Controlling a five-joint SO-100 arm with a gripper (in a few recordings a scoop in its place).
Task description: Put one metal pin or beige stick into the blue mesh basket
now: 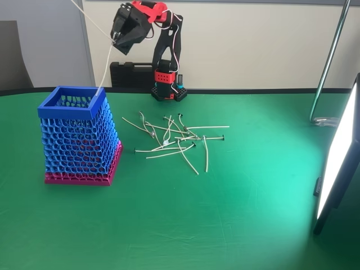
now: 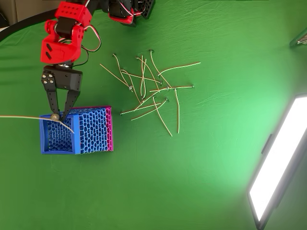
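The blue mesh basket (image 1: 71, 111) stands upright on the green cloth at the left, magenta band at its foot; from above its mesh wall (image 2: 94, 130) shows. My gripper (image 1: 116, 38) hangs over its back rim, shut on a thin beige stick (image 1: 104, 67). The stick's lower end reaches down to the basket's opening, and its upper part runs up and left out of the picture. Seen from overhead, the gripper (image 2: 58, 116) sits at the basket's top edge and the stick (image 2: 24, 117) stretches far left, its short end (image 2: 68, 127) over the opening.
A loose pile of pale pins and sticks (image 1: 180, 140) (image 2: 153, 91) lies right of the basket. The arm's base (image 1: 166, 84) and a black case (image 1: 130, 73) stand at the back. A lit panel (image 1: 337, 157) and a metal pole (image 1: 329, 62) border the right side.
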